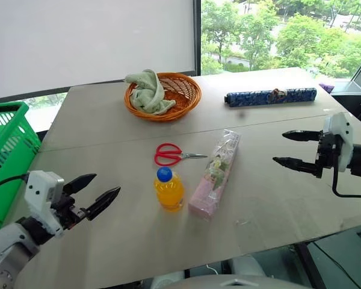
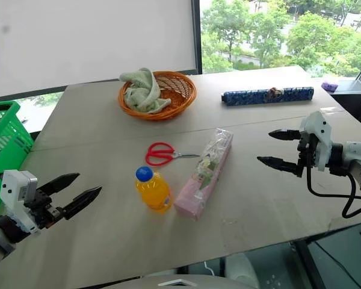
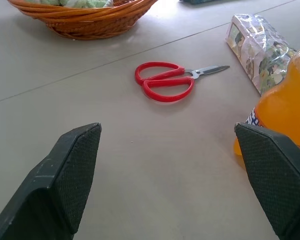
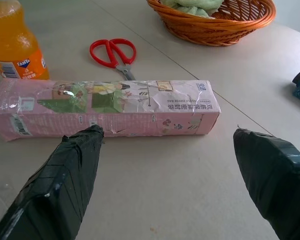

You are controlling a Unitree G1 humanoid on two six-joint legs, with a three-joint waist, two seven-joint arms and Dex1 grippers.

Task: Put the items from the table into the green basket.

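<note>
Surface [image 1: 271, 198]: beige-grey top with a seam running across it. Three loose items lie just on the near side of the seam, about midway between the left and right edges. Red-handled scissors [image 1: 173, 155] lie flat, closest to the seam, blades toward the pink packet. Orange drink bottle [image 1: 169, 189], blue cap, stands upright just nearer than the scissors. Long pink packet [image 1: 215, 173] lies flat to the right of both, its long axis running from the seam toward the near edge; its near end sits just beside the bottle.

Green basket [image 1: 12, 150] at the left edge, well apart from the three items.

Left gripper [image 1: 97, 192]: released, jaws spread wide, nothing between them, above the near left part of the surface, pointing toward the bottle.

Right gripper [image 1: 292, 149]: released, jaws wide apart, empty, near the right edge, pointing toward the packet.

Beyond the seam: round orange wicker basket [image 1: 183, 97] holding a pale green cloth [image 1: 147, 90]; long blue patterned roll [image 1: 271, 96] near the far right corner.
</note>
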